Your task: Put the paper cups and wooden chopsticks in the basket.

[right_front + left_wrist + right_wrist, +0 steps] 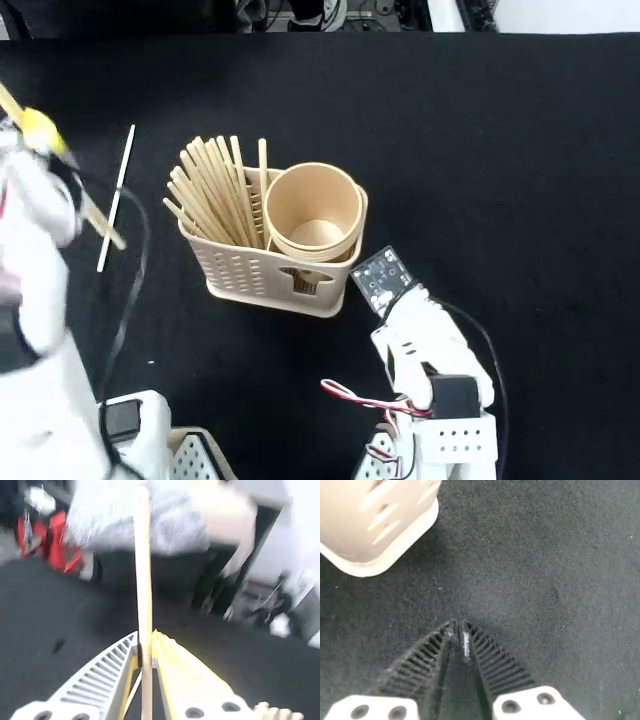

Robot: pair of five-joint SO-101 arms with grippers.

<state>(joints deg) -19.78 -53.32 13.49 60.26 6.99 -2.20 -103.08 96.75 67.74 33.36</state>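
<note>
One chopstick (105, 228) is sitting clamped between the tips of the left gripper (145, 641), held high over the left side of the table (500, 150). Its long axis is running diagonally, and its lower end is pointing toward the basket (250, 278). Just beside it, a pale stick (115, 200) is lying on the table. More chopsticks (210, 190) are leaning in the basket next to stacked cups (315, 210). The right gripper (457, 628) is hanging low by the basket's corner, pinched together on nothing.
</note>
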